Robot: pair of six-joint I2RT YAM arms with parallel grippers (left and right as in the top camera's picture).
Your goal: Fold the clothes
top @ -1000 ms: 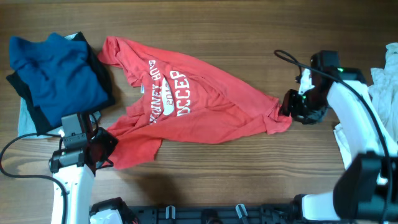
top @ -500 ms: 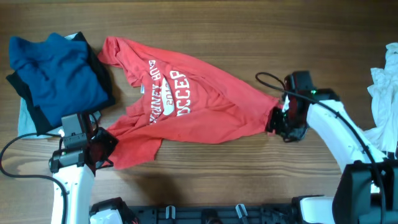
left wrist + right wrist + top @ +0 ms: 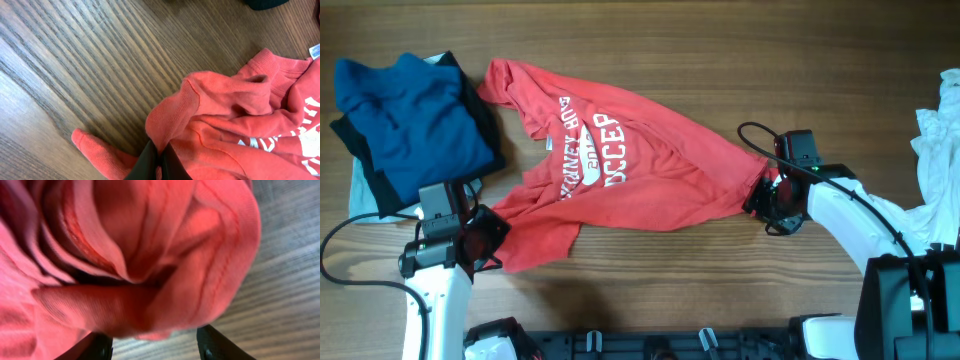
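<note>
A red short-sleeved T-shirt [image 3: 650, 170] with white lettering lies crumpled and spread across the middle of the wooden table. My left gripper [image 3: 485, 240] is at its lower left corner. In the left wrist view the fingers [image 3: 161, 161] are shut on a fold of the red fabric [image 3: 240, 115]. My right gripper [image 3: 760, 195] is at the shirt's right tip. In the right wrist view its fingers [image 3: 155, 347] stand wide apart, with a bunch of red fabric [image 3: 150, 245] between and above them.
A stack of folded clothes [image 3: 410, 120], blue on top of black and pale blue, lies at the far left. A white garment [image 3: 935, 150] lies at the right edge. A black cable [image 3: 760, 135] loops over the right wrist.
My right gripper has moved left and a little towards me, and the shirt's right tip is now partly hidden by it. The left arm has not moved.
</note>
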